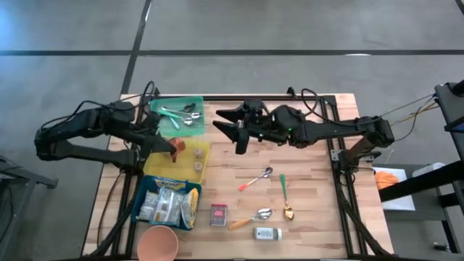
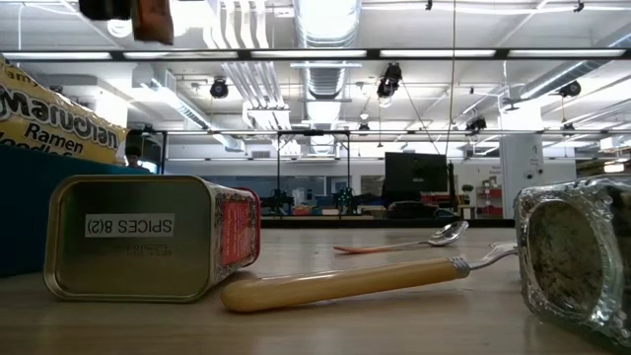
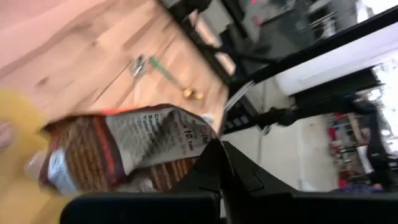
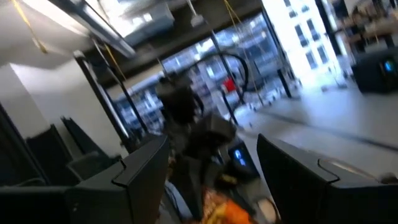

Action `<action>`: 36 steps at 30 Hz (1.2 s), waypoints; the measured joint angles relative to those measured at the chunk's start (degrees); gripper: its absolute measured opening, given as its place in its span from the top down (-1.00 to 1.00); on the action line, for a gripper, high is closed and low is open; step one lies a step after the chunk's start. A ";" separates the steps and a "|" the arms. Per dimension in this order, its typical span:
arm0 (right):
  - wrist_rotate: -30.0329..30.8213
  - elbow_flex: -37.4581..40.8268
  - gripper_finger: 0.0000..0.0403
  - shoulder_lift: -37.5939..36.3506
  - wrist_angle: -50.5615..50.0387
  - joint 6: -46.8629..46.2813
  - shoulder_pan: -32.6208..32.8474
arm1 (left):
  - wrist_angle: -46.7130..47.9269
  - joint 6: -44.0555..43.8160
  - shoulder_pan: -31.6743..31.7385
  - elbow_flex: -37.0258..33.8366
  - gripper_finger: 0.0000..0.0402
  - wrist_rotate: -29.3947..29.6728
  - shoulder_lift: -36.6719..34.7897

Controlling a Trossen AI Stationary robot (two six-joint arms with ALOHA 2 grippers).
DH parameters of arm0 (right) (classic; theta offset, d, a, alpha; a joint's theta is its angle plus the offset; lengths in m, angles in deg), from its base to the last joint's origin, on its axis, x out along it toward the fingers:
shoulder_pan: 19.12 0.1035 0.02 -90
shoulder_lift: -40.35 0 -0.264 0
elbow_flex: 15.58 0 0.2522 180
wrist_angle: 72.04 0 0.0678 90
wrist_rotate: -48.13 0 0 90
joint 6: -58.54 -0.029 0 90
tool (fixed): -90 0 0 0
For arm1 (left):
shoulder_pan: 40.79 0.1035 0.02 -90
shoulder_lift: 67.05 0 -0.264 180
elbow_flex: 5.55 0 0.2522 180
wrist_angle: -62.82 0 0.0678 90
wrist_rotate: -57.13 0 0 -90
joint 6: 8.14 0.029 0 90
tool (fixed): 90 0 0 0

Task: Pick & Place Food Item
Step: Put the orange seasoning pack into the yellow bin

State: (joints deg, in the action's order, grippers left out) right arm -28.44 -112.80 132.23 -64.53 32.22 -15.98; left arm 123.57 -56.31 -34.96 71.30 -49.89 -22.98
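Observation:
A brown food packet [image 3: 118,155] with a grey printed label hangs over the yellow tray [image 1: 194,161] at the table's left. My left gripper [image 1: 171,147] is shut on it. The low view shows packet [image 2: 154,20] and gripper at its top left corner. Two small round items lie in the yellow tray. My right gripper [image 1: 232,127] hovers high above the table's far middle, open, its fingers [image 4: 140,171] empty and pointing toward the left arm. My left gripper pinches one end of the packet [image 3: 198,144] between its two shut fingers [image 3: 214,171]. The fingers come from the table's left, slanting slightly down. The packet sticks out past the fingertips, lifted clear of the yellow tray.
A green tray [image 1: 165,107] with utensils stands at the far left. At the near left are a blue bin [image 1: 143,204] of ramen packets and a pink cup [image 1: 158,243]. A spice tin [image 1: 219,214], several spoons [image 1: 255,180] and a small jar [image 1: 267,233] lie near the front.

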 joint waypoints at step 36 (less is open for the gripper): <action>7.07 0.00 -0.20 -6.29 -40.80 -13.18 7.37 | 24.70 27.79 3.58 -0.90 1.00 -0.65 25.38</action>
State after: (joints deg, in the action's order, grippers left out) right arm -21.37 -112.80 125.93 -105.33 19.04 -8.61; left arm 148.27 -28.53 -31.38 70.41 -50.54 2.40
